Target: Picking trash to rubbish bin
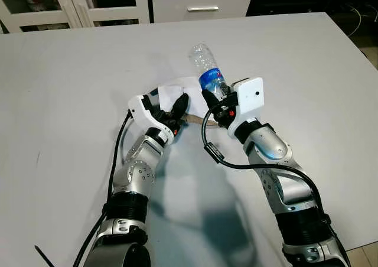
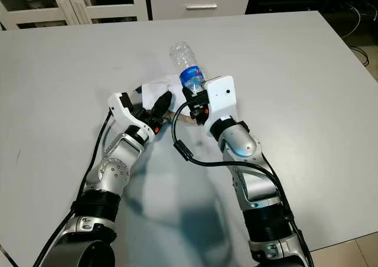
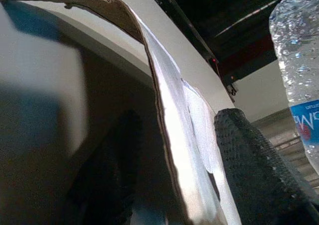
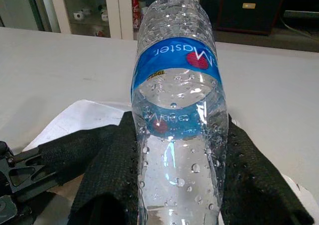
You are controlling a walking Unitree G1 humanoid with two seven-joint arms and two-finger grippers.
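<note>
A clear plastic water bottle [image 1: 206,67] with a blue label sticks out over the grey table [image 1: 71,78], held between the two black fingers [image 4: 251,177] of my right gripper [image 1: 214,97], which is shut on it. Right beside it, my left gripper [image 1: 177,112] is shut on a curved piece of white-faced cardboard [image 1: 172,93] that rests on the table. In the left wrist view the cardboard's [image 3: 164,110] brown torn edge stands between the black fingers [image 3: 254,170], with the bottle [image 3: 299,70] just beyond.
White cabinets with glass doors [image 1: 71,4] and a drawer unit [image 1: 201,4] stand behind the table's far edge. The table's right edge [image 1: 361,54] drops to a floor with cables.
</note>
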